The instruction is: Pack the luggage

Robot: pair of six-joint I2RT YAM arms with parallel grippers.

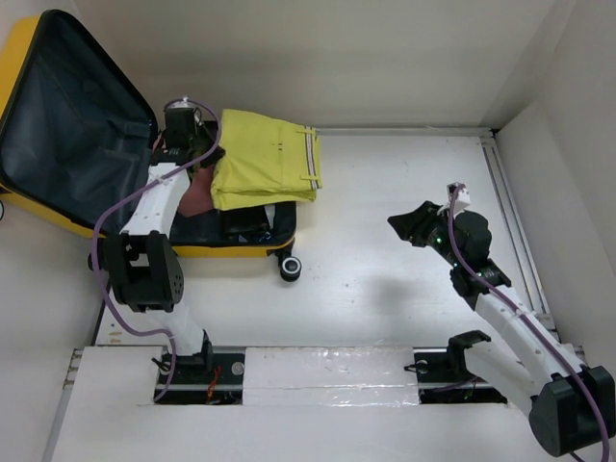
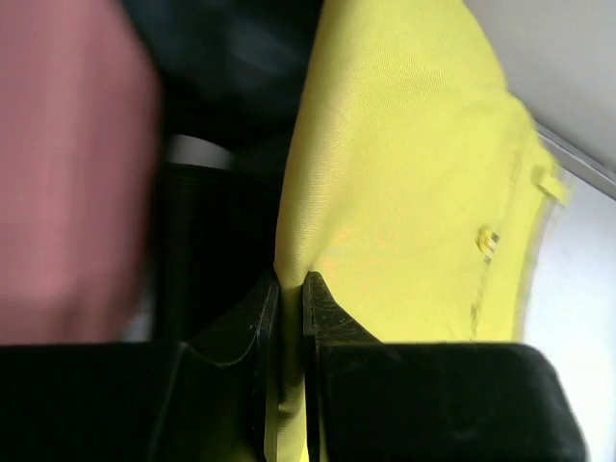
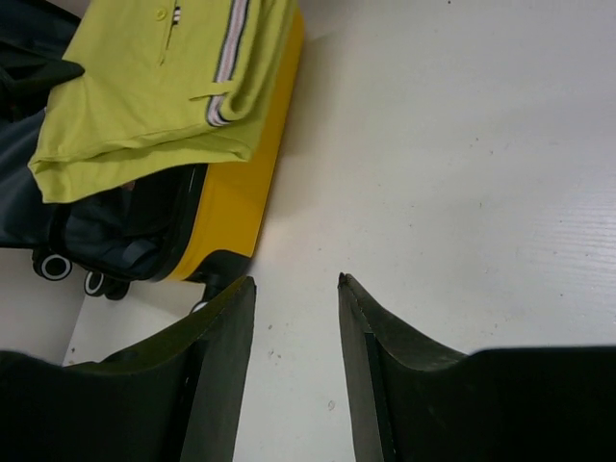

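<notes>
The left pincer [image 2: 291, 285] is pinching an edge of the folded yellow-green fabric garment [image 2: 404, 173], its jaws closed tight on the cloth. The garment is lying across the far right corner of the small yellow hard-shell suitcase [image 1: 236, 250], which is sitting open at the far left of the white tabletop [image 1: 385, 279]. The right pincer [image 3: 295, 284] is hovering open above the tabletop, well apart from the suitcase.

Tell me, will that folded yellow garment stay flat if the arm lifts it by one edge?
Probably not: the yellow garment is soft cloth, bunching where the left gripper pinches its edge, so it should droop and unfold. Its thin folds suggest it is light. Pushed, it would likely wrinkle, not roll.
</notes>
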